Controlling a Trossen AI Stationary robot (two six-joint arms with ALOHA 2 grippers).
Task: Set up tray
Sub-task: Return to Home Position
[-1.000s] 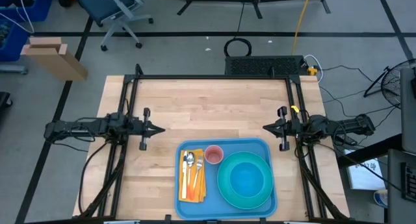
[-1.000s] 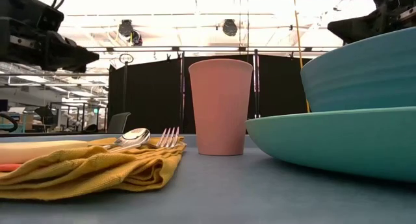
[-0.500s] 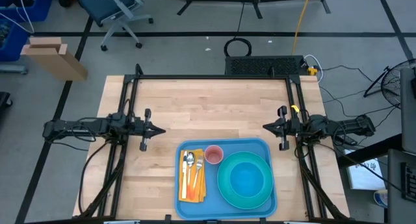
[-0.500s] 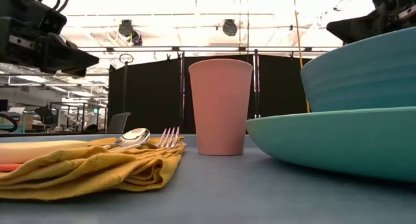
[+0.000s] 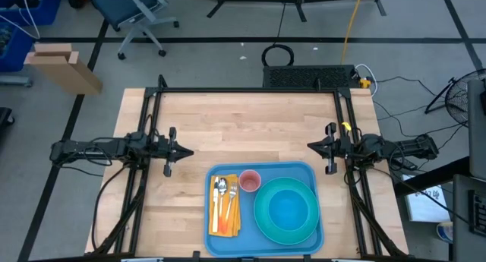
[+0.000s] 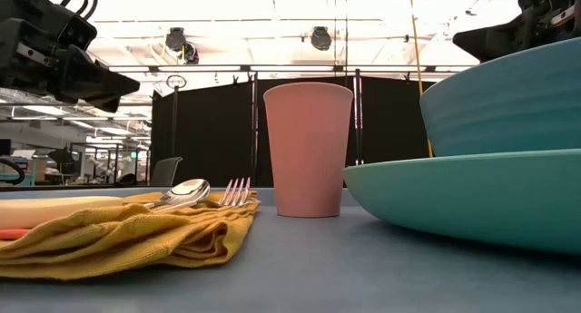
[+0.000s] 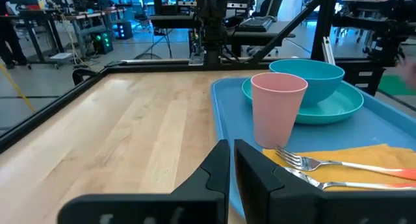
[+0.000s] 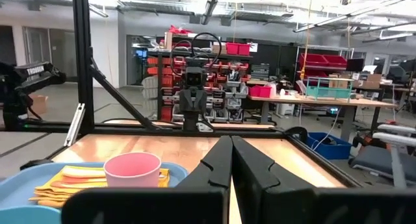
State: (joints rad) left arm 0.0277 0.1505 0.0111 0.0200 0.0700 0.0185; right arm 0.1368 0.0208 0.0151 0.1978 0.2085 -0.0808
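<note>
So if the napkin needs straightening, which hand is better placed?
Probably left. The napkin lies on the left side of the tray, nearer the left hand; the right hand would have to reach across the cup and bowl. Both are shut.

The sky-blue tray (image 5: 247,232) lies flat on the wooden table (image 5: 243,125).

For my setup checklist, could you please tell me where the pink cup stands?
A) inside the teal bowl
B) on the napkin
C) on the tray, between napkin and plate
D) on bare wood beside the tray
C: the pink cup stands on the tray, flanked by the yellow napkin and teal plate.
</note>
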